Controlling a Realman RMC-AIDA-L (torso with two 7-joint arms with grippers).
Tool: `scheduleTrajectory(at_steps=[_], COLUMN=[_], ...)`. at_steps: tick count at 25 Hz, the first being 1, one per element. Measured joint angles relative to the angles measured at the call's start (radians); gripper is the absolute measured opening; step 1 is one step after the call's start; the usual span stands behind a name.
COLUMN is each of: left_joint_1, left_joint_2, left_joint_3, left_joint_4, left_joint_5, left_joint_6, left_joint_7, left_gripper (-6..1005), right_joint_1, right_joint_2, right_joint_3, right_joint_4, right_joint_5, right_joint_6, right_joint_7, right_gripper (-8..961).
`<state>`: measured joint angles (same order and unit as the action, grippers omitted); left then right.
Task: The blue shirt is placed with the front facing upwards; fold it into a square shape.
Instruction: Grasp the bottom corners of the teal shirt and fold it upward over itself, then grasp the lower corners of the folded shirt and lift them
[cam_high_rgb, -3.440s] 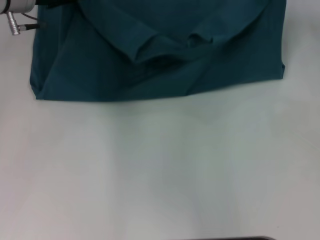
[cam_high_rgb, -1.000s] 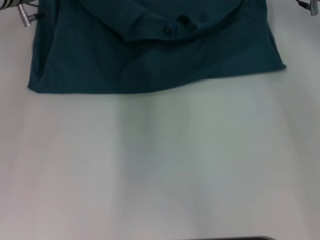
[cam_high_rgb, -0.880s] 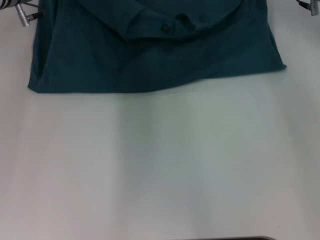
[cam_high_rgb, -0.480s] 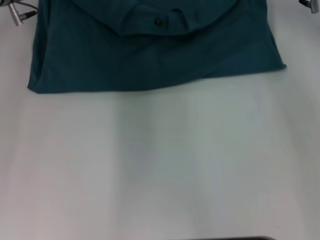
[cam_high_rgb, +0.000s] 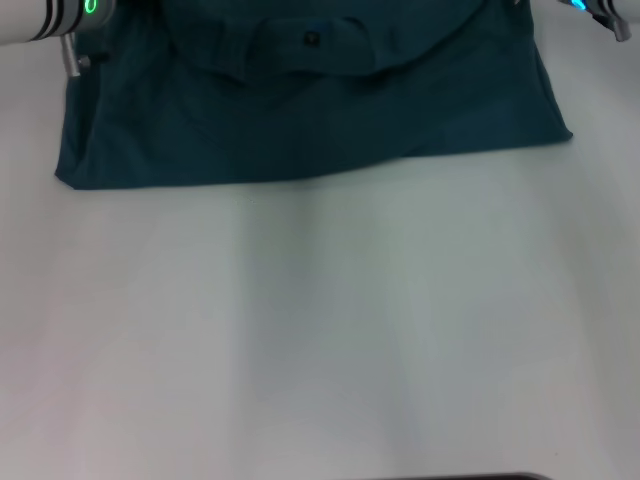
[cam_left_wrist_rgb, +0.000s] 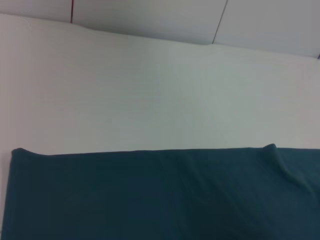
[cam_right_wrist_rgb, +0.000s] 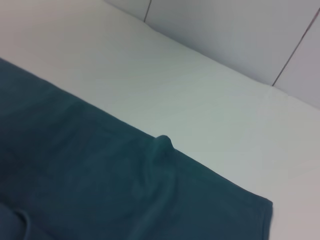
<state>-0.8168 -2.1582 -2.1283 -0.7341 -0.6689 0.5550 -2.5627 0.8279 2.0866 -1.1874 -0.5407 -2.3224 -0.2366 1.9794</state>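
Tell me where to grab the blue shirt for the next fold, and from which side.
Probably grip the blue shirt at its two near corners, one per gripper, coming from the robot's side of the table. That near edge lies straight and flat with both corners exposed, while the far part already carries a folded-over layer.

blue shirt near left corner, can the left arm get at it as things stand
Probably yes. The left arm sits just beyond that side of the blue shirt, and nothing lies on the corner or the white table beside it.

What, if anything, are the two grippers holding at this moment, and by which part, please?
Both most likely hold the blue shirt, but by which part cannot be told. Both arms reach over the sides of the blue shirt, but the left gripper and right gripper are cut off by the head view's edge.
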Motion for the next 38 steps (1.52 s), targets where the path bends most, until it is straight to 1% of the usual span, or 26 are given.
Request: scheduleTrajectory(at_steps=[1,4,6,8,9,11,12,15,16,18,22,25,27,30,32,35,36,38], left_joint_1=[-0.005,-0.006,-0.025,-0.052,-0.061,-0.061,-0.054,-0.043,-0.038,-0.029,-0.001,0.030,0.052,0.086,0.117,0.192,0.213,0.256], left_joint_2=[0.002,0.003,0.018,0.033,0.038,0.039,0.037,0.036,0.036,0.039,0.039,0.025,0.014,0.000,-0.002,-0.001,0.002,0.013], left_joint_3=[0.000,0.001,0.007,0.006,0.003,-0.003,-0.006,-0.016,-0.026,-0.045,-0.089,-0.109,-0.115,-0.116,-0.117,-0.135,-0.144,-0.174], left_joint_4=[0.006,0.007,0.026,0.065,0.081,0.091,0.085,0.074,0.070,0.068,0.042,-0.002,-0.041,-0.102,-0.146,-0.231,-0.251,-0.268], left_joint_5=[0.001,0.001,0.006,0.015,0.018,0.021,0.019,0.016,0.016,0.012,0.004,0.000,-0.007,-0.027,-0.059,-0.186,-0.234,-0.350], left_joint_6=[0.002,0.004,0.036,0.052,0.052,0.034,0.030,0.031,0.038,0.052,0.098,0.125,0.145,0.196,0.250,0.366,0.403,0.491], left_joint_7=[0.000,0.000,0.000,-0.002,-0.005,-0.013,-0.016,-0.019,-0.023,-0.028,-0.030,-0.030,-0.030,-0.030,-0.030,-0.029,-0.025,-0.016], left_gripper=[28,32,34,36,38,40,82,208,250,327,480,548,594,594,593,593,591,588], right_joint_1=[-0.001,-0.003,-0.003,-0.002,0.000,0.001,0.001,-0.003,-0.011,-0.016,-0.046,-0.069,-0.095,-0.148,-0.200,-0.289,-0.316,-0.357], right_joint_2=[0.003,0.005,0.007,0.007,0.007,0.007,0.007,0.005,0.002,0.000,-0.007,-0.020,-0.032,-0.043,-0.047,-0.036,-0.032,-0.029], right_joint_3=[-0.029,-0.054,-0.071,-0.081,-0.085,-0.091,-0.093,-0.086,-0.072,-0.060,0.026,0.083,0.110,0.143,0.171,0.247,0.288,0.378], right_joint_4=[0.007,0.011,0.012,0.013,0.015,0.021,0.024,0.032,0.032,0.028,-0.012,-0.030,-0.057,-0.131,-0.223,-0.394,-0.437,-0.480], right_joint_5=[0.000,0.000,0.000,0.000,0.000,0.000,0.000,0.000,0.000,0.000,0.000,-0.001,-0.002,-0.003,-0.001,0.045,0.084,0.181], right_joint_6=[0.034,0.065,0.078,0.082,0.083,0.085,0.085,0.078,0.056,0.039,-0.084,-0.172,-0.228,-0.318,-0.422,-0.649,-0.741,-0.930], right_joint_7=[0.000,0.000,0.000,-0.001,-0.001,-0.001,0.000,0.009,0.027,0.035,0.057,0.074,0.098,0.136,0.163,0.187,0.189,0.190], right_gripper=[54,62,68,109,130,171,192,334,382,428,519,588,665,781,842,909,931,931])
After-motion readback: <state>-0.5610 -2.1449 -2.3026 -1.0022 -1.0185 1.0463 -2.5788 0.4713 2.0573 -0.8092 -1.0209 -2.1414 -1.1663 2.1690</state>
